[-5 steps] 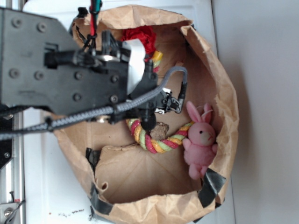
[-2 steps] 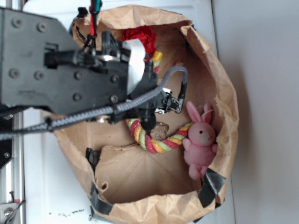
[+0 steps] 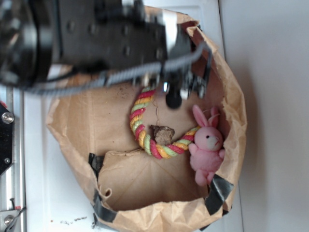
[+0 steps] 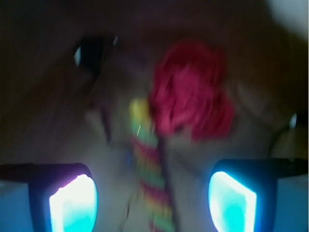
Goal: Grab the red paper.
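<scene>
The red paper (image 4: 190, 92), a bright red wrinkly ball, shows blurred in the wrist view, ahead of the gripper and a little to the right. In the exterior view the arm hides it. My gripper (image 4: 152, 203) is open and empty, its two pads wide apart, and the twisted rope (image 4: 149, 169) runs between them below. In the exterior view the gripper (image 3: 186, 92) hangs over the upper part of the paper bag, above the rope ring (image 3: 140, 121).
A brown paper bag (image 3: 236, 121) with crumpled walls holds everything. A pink plush bunny (image 3: 207, 145) lies at its right side. A small brown lump (image 3: 162, 134) sits inside the rope ring. Black tape patches (image 3: 219, 191) mark the bag's lower rim.
The arm has swung toward the top of the exterior view and now covers the red paper, which showed before. The rope ring is now uncovered. The wrist view is motion-blurred.
</scene>
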You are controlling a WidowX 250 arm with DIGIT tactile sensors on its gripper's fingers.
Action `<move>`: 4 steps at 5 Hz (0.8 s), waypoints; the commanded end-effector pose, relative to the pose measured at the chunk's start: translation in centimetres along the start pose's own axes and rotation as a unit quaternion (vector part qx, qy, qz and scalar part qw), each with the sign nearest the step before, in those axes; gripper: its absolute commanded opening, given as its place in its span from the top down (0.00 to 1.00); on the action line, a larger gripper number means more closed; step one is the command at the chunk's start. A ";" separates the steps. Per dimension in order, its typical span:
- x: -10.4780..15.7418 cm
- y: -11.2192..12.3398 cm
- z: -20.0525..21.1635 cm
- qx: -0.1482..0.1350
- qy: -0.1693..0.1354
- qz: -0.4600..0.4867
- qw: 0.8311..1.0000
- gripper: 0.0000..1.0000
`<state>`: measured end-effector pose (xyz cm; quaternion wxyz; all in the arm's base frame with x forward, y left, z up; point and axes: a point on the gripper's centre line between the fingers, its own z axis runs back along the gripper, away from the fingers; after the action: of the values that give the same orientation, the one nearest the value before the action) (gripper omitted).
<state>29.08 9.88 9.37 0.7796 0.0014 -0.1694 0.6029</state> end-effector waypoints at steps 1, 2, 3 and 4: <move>3.2 0.9 1.2 -0.033 -0.017 0.009 0.999 0.00; 3.4 1.2 0.7 -0.030 -0.028 0.011 0.999 0.00; 4.6 1.2 -0.6 -0.010 -0.040 0.035 0.999 0.00; 5.2 1.4 -1.5 0.005 -0.034 0.060 0.998 0.00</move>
<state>29.75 13.57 7.26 0.7551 0.0189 -0.1668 0.6337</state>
